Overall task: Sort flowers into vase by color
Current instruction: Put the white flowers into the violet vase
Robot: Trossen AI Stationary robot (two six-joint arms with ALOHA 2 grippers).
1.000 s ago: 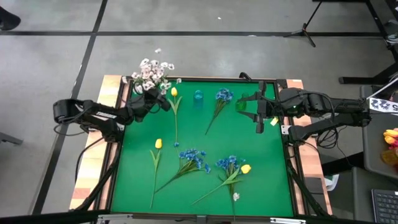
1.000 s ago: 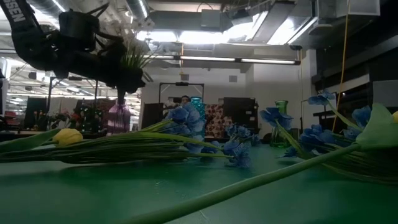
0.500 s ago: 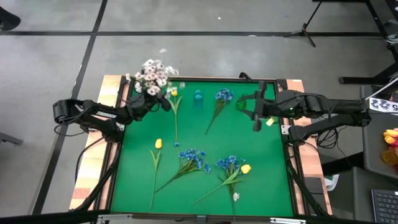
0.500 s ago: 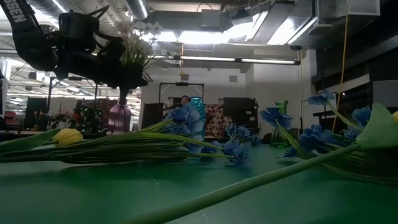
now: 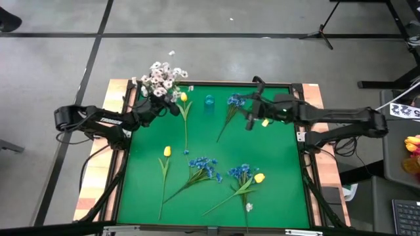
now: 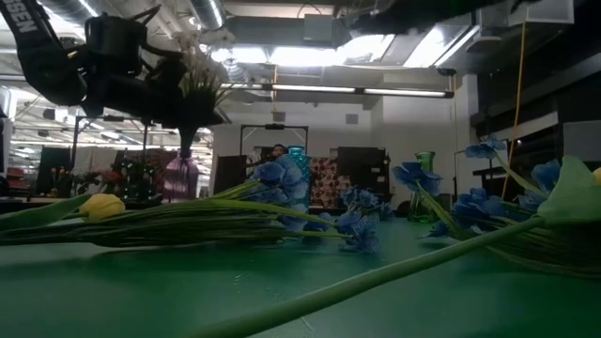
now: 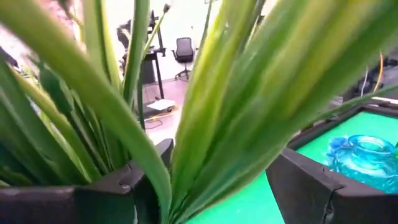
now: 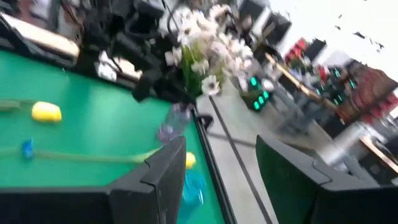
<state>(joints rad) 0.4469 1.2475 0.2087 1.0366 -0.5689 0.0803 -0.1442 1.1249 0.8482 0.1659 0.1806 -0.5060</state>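
Observation:
My left gripper is at the table's far left corner, part open around a bunch of white flowers standing upright in the purple vase. My right gripper hovers open over the far middle of the table, near a blue flower lying flat. The blue vase stands between the two grippers. Yellow tulips and blue flowers lie on the green mat. The green vase shows only in the low view. My left gripper is around the white bunch at its bundled green stalks, below the blossoms, with the two fingers apart. The fingers come level from the table's left and lie across the stalks. The bunch is upright, its stalk ends inside the purple vase.
A yellow tulip and a small white sprig lie near the table's near edge. Wooden rails frame the mat. Bare mat lies at the right side and the near left corner.
My right gripper has moved toward the table's left along the far side, coming over the spot of the green vase and close to the blue flower. The left gripper has stayed over the purple vase around the white bunch.

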